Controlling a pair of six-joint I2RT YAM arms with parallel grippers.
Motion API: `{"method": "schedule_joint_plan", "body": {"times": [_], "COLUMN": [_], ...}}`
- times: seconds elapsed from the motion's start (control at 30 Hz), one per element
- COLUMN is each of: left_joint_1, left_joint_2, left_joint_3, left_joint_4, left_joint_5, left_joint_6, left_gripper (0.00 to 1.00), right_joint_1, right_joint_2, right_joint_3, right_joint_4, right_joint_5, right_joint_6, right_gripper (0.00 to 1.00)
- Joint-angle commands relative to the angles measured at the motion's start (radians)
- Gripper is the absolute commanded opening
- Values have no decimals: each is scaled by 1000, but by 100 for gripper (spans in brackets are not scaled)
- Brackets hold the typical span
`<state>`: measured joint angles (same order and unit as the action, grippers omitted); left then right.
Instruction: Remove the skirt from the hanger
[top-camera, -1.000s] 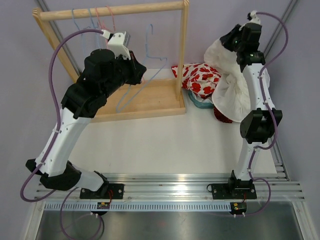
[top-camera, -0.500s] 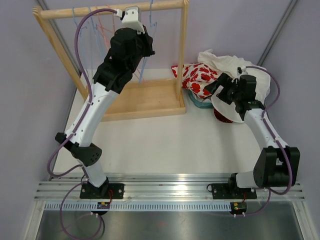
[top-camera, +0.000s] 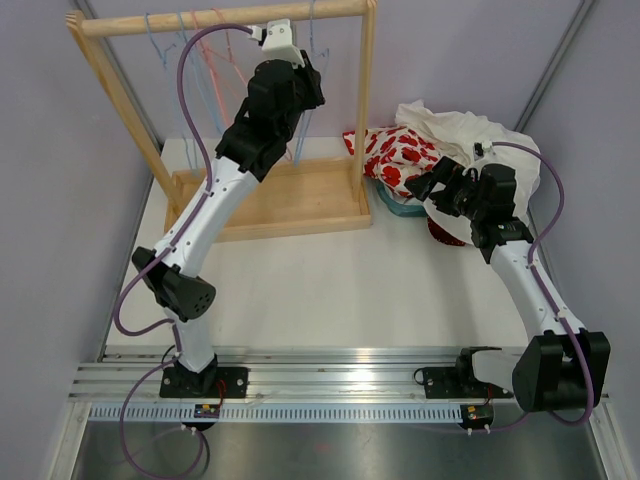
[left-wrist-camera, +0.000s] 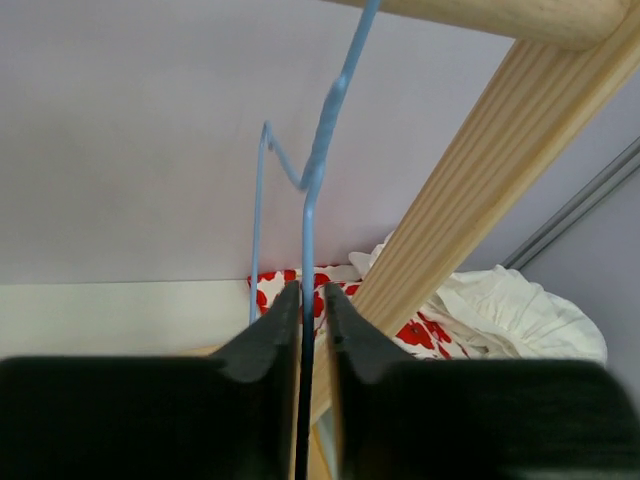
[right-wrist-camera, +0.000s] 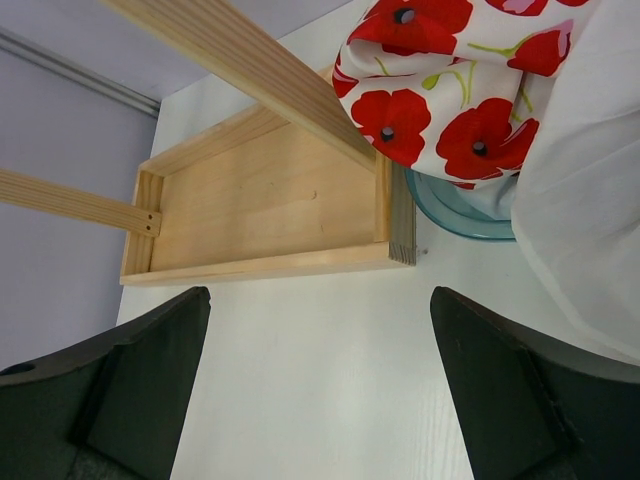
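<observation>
Top external: wooden rack sits at 10 o'clock on the table, wire hangers on its top rail. My L arm reaches up to that rail's right end.

Left wrist view: L pincer is nearly pressed together w/ the blue hanger wire in the slit. The wire runs up to the rail. Can't tell if I truly nip it or just flank it.

Toward 2 o'clock, past the rack's right post, is a cloth heap. It has red-poppy fabric, w/ the white skirt crumpled on top, off the hanger and well apart from it. R pincer is spread wide, holding nothing, at the skirt's 7 o'clock, above bare table near a teal bowl.
</observation>
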<state>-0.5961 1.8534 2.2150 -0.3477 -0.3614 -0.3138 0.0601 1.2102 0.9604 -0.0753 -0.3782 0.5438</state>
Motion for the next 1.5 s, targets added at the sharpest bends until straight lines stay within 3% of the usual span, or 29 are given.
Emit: {"method": "schedule_joint_plan", "body": {"times": [0.0, 0.03, 0.07, 0.23, 0.3, 0.33, 0.47, 0.6, 0.7, 0.77, 0.87, 0.93, 1.1, 1.3, 1.47], "left_joint_1": [2, 2, 1, -5, -11, -14, -27, -30, -30, -30, -30, -30, -30, -28, -25], "left_joint_2": [-59, -69, -95, -229, -352, -397, -653, -896, -1052, -1144, -1253, -1299, -1393, -1343, -1268], "left_joint_3": [-24, -41, -47, -115, -243, -291, -585, -928, -1055, -1144, -1230, -1253, -1322, -1374, -1483], "left_joint_4": [56, 55, 44, -62, -74, -83, -117, -160, -233, -293, -349, -397, -390, -289, -2], "left_joint_5": [-28, -18, 2, 91, 122, 146, 153, 86, 30, 3, -49, -152, -381, -413, -435], "left_joint_6": [-19, -15, -10, 16, 31, 32, 9, -19, -44, -68, -83, -91, -33, 82, 220], "left_gripper": [26, 32, 46, 79, 96, 99, 99, 99, 99, 99, 99, 99, 99, 99, 99], "right_joint_1": [10, 12, 12, 14, 14, 14, 12, 12, 12, 12, 12, 12, 12, 12, 12], "right_joint_2": [-34, -40, -53, -155, -234, -262, -377, -474, -572, -648, -759, -811, -868, -861, -860], "right_joint_3": [6, 6, 5, -11, -22, -35, -69, -185, -288, -362, -537, -630, -585, -340, -186], "right_joint_4": [5, 0, -1, 65, 104, 111, 83, -59, -109, -83, 104, 128, -64, -348, -469], "right_joint_5": [4, 7, 7, -148, -149, -140, -55, 96, 121, 78, -114, -122, -147, -1, 107], "right_joint_6": [-5, -7, -5, 28, 50, 76, 182, 329, 384, 442, 517, 582, 438, 138, -73], "right_gripper": [99, 99, 99, 100, 99, 99, 99, 100, 99, 100, 99, 99, 99, 99, 99]}}
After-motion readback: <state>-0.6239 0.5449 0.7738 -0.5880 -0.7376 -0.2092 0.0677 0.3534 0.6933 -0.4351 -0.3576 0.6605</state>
